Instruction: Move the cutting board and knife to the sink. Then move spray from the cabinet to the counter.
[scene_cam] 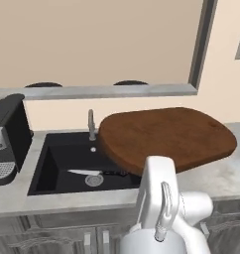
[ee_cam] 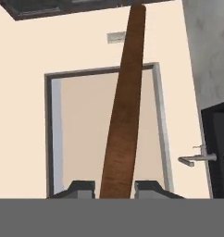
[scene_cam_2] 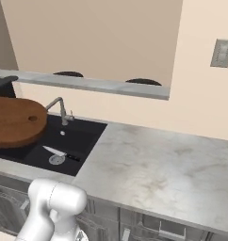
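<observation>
In the left base view the board (scene_cam: 166, 140) hangs flat in the air above the arm, its left end over the black sink (scene_cam: 57, 158) and the rest over the counter (scene_cam: 226, 173); the knife (scene_cam: 92, 172) lies in the basin below it, beside the drain. In the right base view the board (scene_cam_2: 14, 121) floats over the sink's (scene_cam_2: 85, 134) left half, with the knife (scene_cam_2: 60, 154) lower and to its right on the basin floor. In the hand view the gripper (ee_cam: 116, 189) is clamped on the board (ee_cam: 123, 111), which runs edge-on straight out from between the two fingertips (ee_cam: 80, 187); the faucet (ee_cam: 196, 157) sits off to the right.
</observation>
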